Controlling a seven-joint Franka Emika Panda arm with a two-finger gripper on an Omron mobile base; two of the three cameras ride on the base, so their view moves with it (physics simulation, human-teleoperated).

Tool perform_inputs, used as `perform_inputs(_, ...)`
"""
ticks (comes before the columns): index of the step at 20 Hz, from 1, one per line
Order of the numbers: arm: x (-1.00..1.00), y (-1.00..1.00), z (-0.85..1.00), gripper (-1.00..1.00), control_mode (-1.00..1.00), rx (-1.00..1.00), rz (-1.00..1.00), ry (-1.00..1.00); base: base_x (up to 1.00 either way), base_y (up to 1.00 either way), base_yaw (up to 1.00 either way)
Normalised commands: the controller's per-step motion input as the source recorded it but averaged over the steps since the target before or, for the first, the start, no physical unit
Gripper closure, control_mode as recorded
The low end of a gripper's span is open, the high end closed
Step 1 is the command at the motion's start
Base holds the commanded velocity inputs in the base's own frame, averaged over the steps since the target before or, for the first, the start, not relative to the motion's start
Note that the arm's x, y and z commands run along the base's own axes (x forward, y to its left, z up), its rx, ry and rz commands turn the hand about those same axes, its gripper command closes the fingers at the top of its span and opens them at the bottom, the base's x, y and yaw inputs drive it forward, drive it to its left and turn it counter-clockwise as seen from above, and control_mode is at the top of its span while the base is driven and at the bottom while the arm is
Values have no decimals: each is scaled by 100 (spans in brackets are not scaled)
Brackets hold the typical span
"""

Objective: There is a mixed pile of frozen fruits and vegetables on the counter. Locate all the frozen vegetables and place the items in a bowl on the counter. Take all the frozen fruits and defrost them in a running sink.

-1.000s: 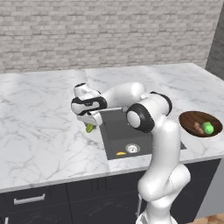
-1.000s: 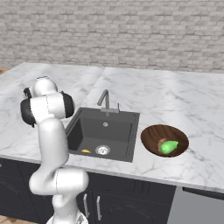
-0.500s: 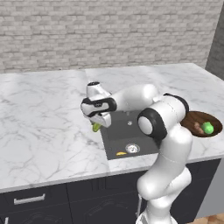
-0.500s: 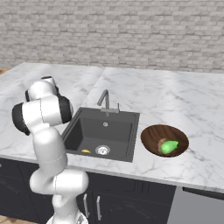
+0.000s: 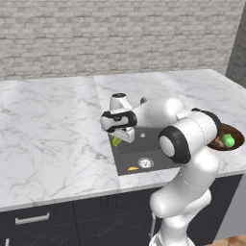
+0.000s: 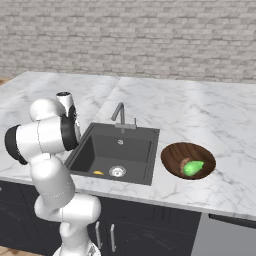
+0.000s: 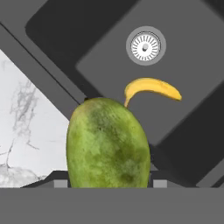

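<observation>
The counter (image 5: pixel 53 139) carries the sink (image 6: pixel 132 150), with the bowl (image 6: pixel 175 154) just beside it holding the green piece (image 6: pixel 192 168) and the brown lump (image 6: pixel 184 162). The gripper (image 5: pixel 120 139) hangs over the sink's left rim, clamped on the olive oval (image 7: pixel 108 144). The banana (image 7: pixel 152 89) lies in the basin near the drain (image 7: pixel 145 45). Judged risk: released this close to the rim, the oval could strike the edge and roll onto the counter.

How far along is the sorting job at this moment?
Done: both vegetables lie in the bowl, bright green piece and brown lump; the banana lies in the sink. In hand: the gripper holds the olive-green fruit over the sink's edge. Left: drop it; no water visibly running.
</observation>
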Motion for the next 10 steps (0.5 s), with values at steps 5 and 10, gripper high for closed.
perform_inputs(5, 0, -43, 4, 100, -100, -1, 6, 2, 0, 0, 0)
perform_inputs(10, 0, -44, 0, 100, -100, -5, 2, 6, 0, 0, 0)
